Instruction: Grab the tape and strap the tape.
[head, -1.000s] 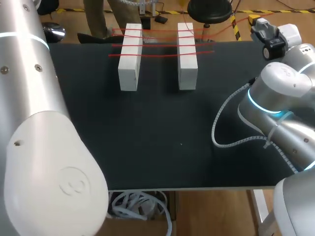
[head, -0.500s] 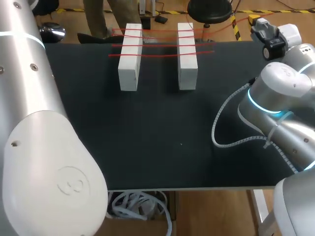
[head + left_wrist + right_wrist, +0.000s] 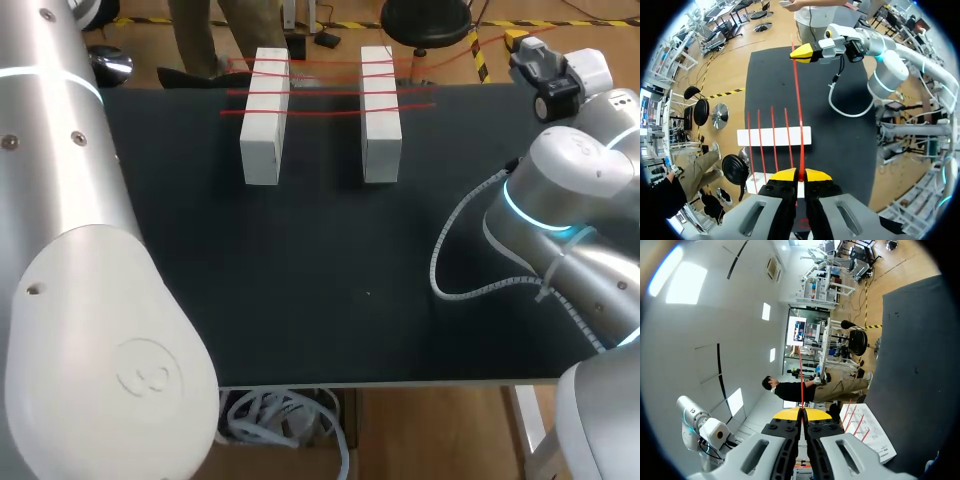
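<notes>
Two white blocks (image 3: 265, 120) (image 3: 380, 120) stand side by side at the table's far edge, with several red tape strands (image 3: 325, 88) stretched across both. Only my right gripper shows in the head view. In the left wrist view my left gripper (image 3: 801, 175) is shut on a red tape (image 3: 798, 100) that runs taut over the blocks (image 3: 774, 136) to my right gripper (image 3: 802, 52), which is held high over the table. In the right wrist view my right gripper (image 3: 802, 413) is shut on the same tape (image 3: 801, 382); the blocks (image 3: 875, 437) lie beside and below it.
The black table (image 3: 320, 280) is bare between the blocks and its near edge. My left arm (image 3: 80, 250) fills the head view's left side, and my right arm (image 3: 560, 210) stands over the table's right edge.
</notes>
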Motion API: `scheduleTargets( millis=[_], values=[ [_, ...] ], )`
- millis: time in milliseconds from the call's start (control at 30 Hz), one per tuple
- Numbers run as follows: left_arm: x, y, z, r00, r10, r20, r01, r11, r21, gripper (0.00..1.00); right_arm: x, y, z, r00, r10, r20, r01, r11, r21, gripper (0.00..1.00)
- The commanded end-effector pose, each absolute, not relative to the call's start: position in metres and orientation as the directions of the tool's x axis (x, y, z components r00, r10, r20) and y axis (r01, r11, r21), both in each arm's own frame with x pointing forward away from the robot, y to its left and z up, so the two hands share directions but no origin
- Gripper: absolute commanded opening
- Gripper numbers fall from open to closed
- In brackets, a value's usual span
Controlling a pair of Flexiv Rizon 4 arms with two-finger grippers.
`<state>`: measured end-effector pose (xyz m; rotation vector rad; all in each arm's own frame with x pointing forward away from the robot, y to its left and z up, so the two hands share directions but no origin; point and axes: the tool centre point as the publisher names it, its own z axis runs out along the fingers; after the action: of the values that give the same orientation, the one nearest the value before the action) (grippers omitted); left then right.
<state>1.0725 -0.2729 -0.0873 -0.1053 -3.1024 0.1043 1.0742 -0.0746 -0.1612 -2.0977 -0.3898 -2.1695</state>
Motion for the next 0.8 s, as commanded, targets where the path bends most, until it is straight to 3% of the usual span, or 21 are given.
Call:
scheduleTargets(
  millis=[33, 267, 633, 800],
  values=[
    [1.075, -0.275, -0.085, -0.997, 0.070, 0.040, 0.067, 0.996, -0.060, 0.00, 1.075, -0.074, -0.161, -0.045, 0.107, 0.993, 0.245, -0.963, 0.115, 0.00],
    [1.075, -0.275, -0.085, -0.997, 0.070, 0.040, 0.067, 0.996, -0.060, 0.00, 1.075, -0.074, -0.161, -0.045, 0.107, 0.993, 0.245, -0.963, 0.115, 0.00],
    [1.075, -0.275, -0.085, -0.997, 0.070, 0.040, 0.067, 0.996, -0.060, 0.00, 1.083, -0.082, -0.149, 0.057, 0.585, 0.809, 0.222, -0.797, 0.561, 0.00],
    [1.075, -0.275, -0.085, -0.997, 0.070, 0.040, 0.067, 0.996, -0.060, 0.00, 1.085, -0.078, -0.143, 0.067, 0.716, 0.695, 0.234, -0.689, 0.686, 0.00]
  ],
)
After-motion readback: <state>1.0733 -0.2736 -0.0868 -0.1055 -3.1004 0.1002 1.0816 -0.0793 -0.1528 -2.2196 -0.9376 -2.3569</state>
